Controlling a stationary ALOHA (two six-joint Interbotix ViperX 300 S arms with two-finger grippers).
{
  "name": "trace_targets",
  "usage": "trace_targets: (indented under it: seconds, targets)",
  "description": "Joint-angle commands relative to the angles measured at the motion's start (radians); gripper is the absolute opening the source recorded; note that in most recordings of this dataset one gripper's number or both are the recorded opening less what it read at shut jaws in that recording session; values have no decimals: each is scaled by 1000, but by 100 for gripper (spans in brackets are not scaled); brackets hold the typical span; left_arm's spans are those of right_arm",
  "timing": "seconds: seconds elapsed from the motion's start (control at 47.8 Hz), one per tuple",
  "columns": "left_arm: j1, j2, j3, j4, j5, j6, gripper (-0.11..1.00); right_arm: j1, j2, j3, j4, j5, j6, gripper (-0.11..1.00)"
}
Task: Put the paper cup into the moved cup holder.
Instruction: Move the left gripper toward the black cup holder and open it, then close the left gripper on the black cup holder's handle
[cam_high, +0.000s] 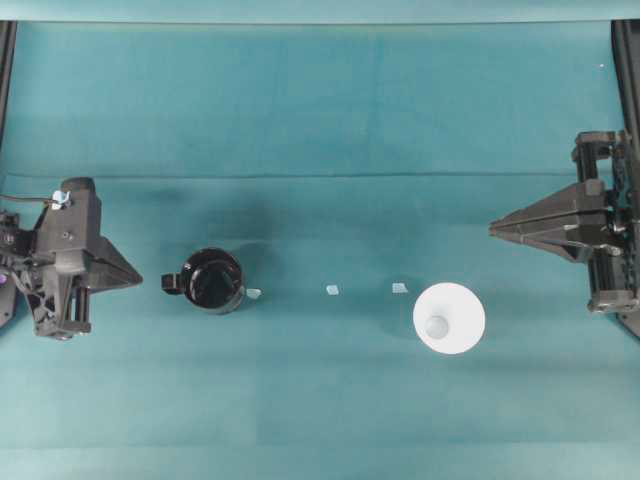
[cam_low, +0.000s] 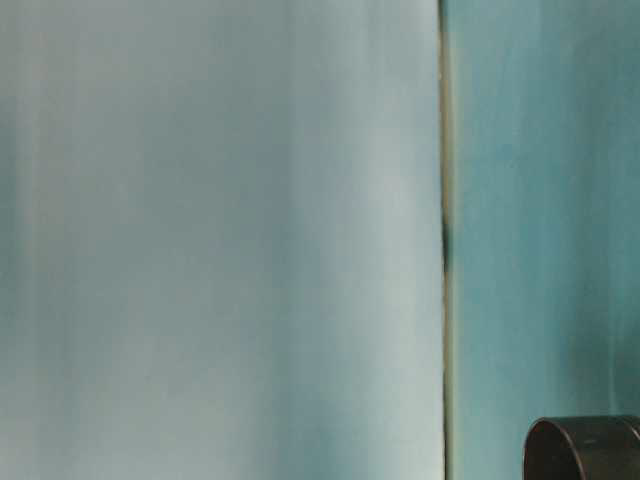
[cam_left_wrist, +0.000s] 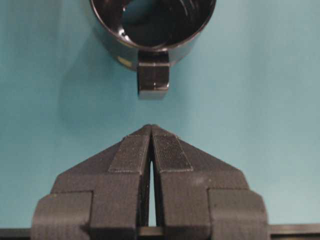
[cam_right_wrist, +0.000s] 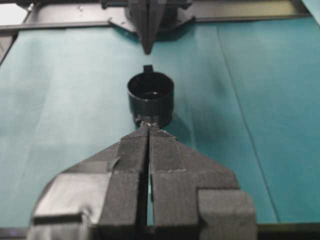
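- While the holder (cam_high: 213, 280) stands upright on the cloth just ahead of my left gripper (cam_high: 138, 276), nothing sits inside it; its glossy black floor shows bare from above.
- The cup (cam_high: 449, 318) stands on its own on the cloth (cam_high: 320, 120), well away from the holder and nearer my right gripper (cam_high: 492, 230), ahead of it and off to one side. From above it reads as a white disc with a greyish circle at its middle, with nothing in it that I can see.
- My left gripper slants down toward the holder's small handle (cam_left_wrist: 153, 79), which faces straight back at me. In the left wrist view the pads (cam_left_wrist: 131, 152) meet at the tips with a thin slit further back, so I count it as closed, and it holds nothing; a strip of bare cloth lies between the tips and the handle.
- My right gripper hangs at the far side, pointing level toward the middle, jaws pressed together and gripping nothing.
- Three small pale scraps (cam_high: 332, 290) lie in a row on the cloth between holder and cup; the nearest to my left gripper lies right against the holder's far side.
- From the right wrist view the holder stands between my two grippers, in line with both.
- The table-level view is mostly blurred cloth, with only the holder's dark rim at its lower corner.
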Motion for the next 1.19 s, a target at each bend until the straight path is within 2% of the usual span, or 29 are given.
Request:
trace_targets:
  seconds: [0.0,0.084,0.23,0.293,0.335,0.503,0.817,1.173]
  targets:
    - [5,15,5,2,-17,-26,9,-3,6,-25,3,-3,8,2]
    - [6,21,17,2,-29,-64,28,-3,6,-25,3,-3,9,2]
    - [6,26,60,2,-121,-92,73,-5,5,-25,3,-5,9,2]
    - [6,29,83,2,-190,-94,87,-5,6,-25,3,-5,9,2]
    - [6,32,95,2,-225,-92,92,-5,5,-25,3,-5,9,2]
    - [6,43,133,2,-350,-81,84,-5,6,-25,3,-3,11,2]
    - [5,107,132,5,-465,-80,84,-11,5,-25,3,11,38,2]
    - [3,293,72,5,-589,-78,84,-14,5,-25,3,11,40,2]
